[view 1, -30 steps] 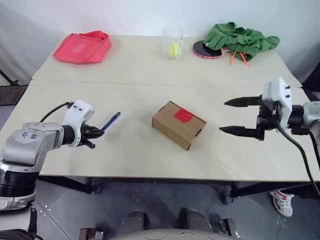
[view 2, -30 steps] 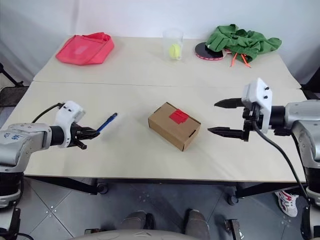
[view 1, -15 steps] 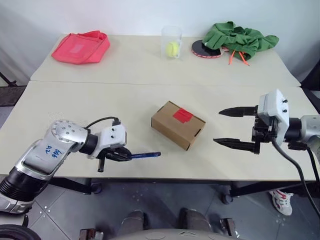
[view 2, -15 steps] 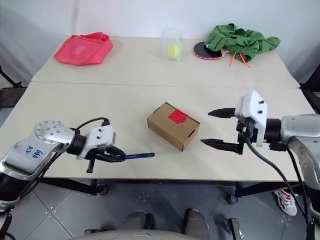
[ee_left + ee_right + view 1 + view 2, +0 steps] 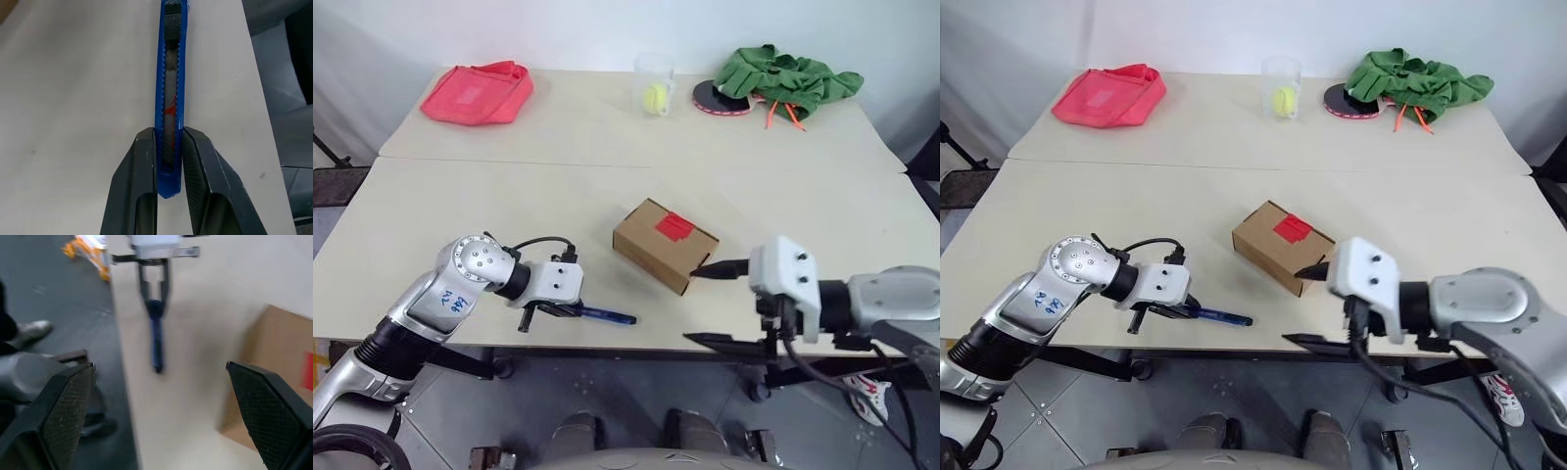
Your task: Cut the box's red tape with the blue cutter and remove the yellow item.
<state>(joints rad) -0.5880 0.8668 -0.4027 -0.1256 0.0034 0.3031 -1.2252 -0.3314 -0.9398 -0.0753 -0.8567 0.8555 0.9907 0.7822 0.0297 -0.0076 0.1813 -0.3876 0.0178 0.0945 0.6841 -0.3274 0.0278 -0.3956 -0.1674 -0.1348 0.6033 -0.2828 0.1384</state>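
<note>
1. The left gripper is clamped on the blue cutter, near the front edge of the table. In the left wrist view the two black fingers pinch the cutter's blade end; the rest of the handle runs straight out ahead, low over the tabletop.
2. The right gripper stands spread wide and holds nothing. It is just beside the near right corner of the box, one finger by the box's end face, the other out past the table edge.
3. The box sits mid-table with its flaps closed. The red tape is a small patch on the top face. The yellow item cannot be seen; presumably it is inside.
4. Handling, judged: the cutter is slim, rigid, smooth plastic. Held this far forward it may swivel under cutting load, so a grip nearer mid-handle would be steadier.
5. The box looks light and would likely slide when the blade drags. Bracing it across its short sides with the free gripper seems wise. Thin cardboard dents easily.
6. Risk: cutting too deep could nick the contents.
</note>
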